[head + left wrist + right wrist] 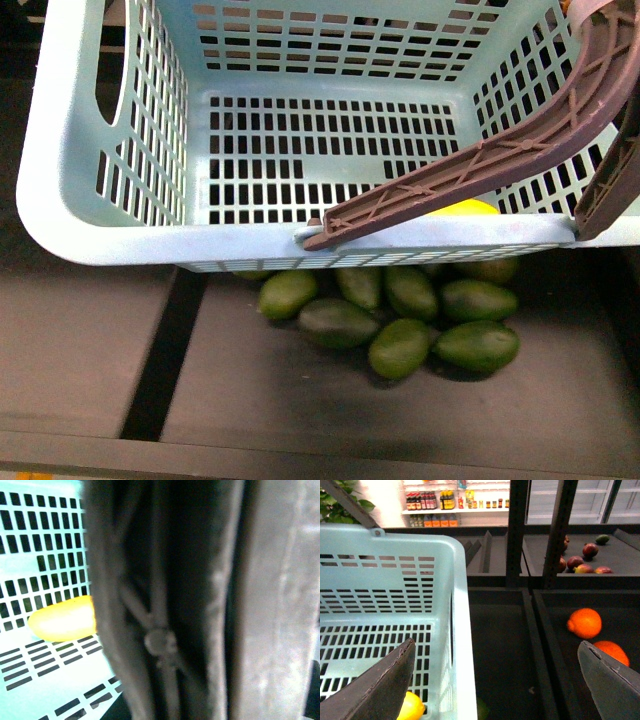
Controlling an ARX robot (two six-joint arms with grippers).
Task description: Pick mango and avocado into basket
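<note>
The pale teal basket (120, 215) fills the upper front view, and the mango (468, 208) lies on its slotted floor, half hidden under the brown handle (470, 165). Several dark green avocados (400, 345) lie on the dark shelf just below the basket's near wall, outside it. My left gripper is shut on the basket handle. The handle's ribbed underside (160, 635) fills the left wrist view, with the mango (62, 619) beside it. My right gripper (495, 672) is open, above the basket's side rim (462, 630), holding nothing. One end of the mango (411, 707) shows below one finger.
Two oranges (584, 622) lie in the neighbouring dark bin, past a low divider (535, 645). Dark red mangoes (580, 562) sit in a farther bin behind black shelf uprights (517, 530). The shelf's front lip (320, 445) runs below the avocados.
</note>
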